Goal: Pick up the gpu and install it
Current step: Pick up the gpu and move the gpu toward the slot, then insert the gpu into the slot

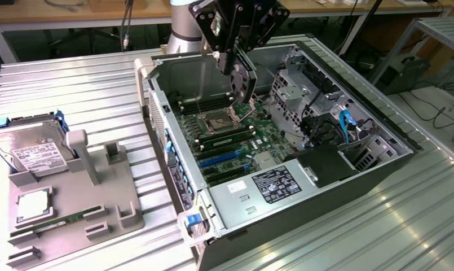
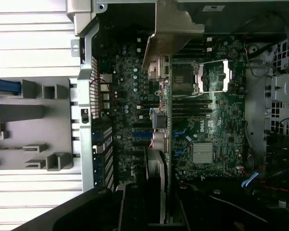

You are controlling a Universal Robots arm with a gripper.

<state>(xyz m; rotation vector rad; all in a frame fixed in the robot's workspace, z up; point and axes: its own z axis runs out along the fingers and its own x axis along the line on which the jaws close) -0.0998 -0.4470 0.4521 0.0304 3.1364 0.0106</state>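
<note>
The gpu (image 1: 242, 84) hangs on edge over the open computer case (image 1: 362, 121), above the motherboard (image 1: 234, 141) near the CPU socket (image 1: 215, 121). My gripper (image 1: 237, 59) is shut on the card's upper edge. In the wrist view the gpu (image 2: 163, 130) appears edge-on, its pale metal end bracket (image 2: 171, 33) at the far end, with my gripper (image 2: 155, 202) clamped on the near end. The card floats above the board without touching it. The blue expansion slots (image 1: 220, 161) lie lower on the board, toward the case's rear.
A grey fixture tray (image 1: 114, 209) sits at the exterior view's left, holding a silver hard drive (image 1: 31, 152), a CPU (image 1: 32, 204) and a green RAM stick (image 1: 57, 222). Inside the case are a power supply (image 1: 276, 185), a heatsink (image 2: 202, 152) and drive cages with cables (image 1: 339, 127).
</note>
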